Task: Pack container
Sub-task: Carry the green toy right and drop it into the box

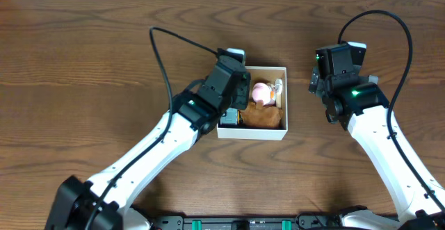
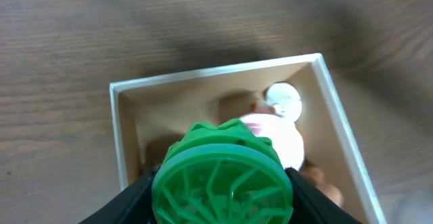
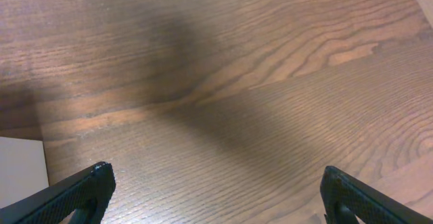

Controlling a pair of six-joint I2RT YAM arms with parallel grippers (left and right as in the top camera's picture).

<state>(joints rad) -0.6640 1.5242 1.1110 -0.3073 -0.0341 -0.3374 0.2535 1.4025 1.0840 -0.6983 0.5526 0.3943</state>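
Wooden table [image 1: 83, 49], green toy [image 2: 223, 176] over container [image 1: 252, 134]

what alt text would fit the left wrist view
A round green ribbed plastic toy, gripped by the left end effector, fills the foreground above a square white cardboard box holding a pink round toy and small white disc.

Left arm [image 1: 149, 150]: white link shells, black joint housings, black wrist block. Right arm [image 1: 389, 145]: same white-and-black build, with a green indicator light [image 1: 355, 93] lit on the black wrist housing. Left cable [image 1: 160, 60] and right cable [image 1: 375, 12]: black, thin, looping from each wrist. Right gripper [image 3: 216, 190] fingers [image 3: 81, 191]: black, finely textured.
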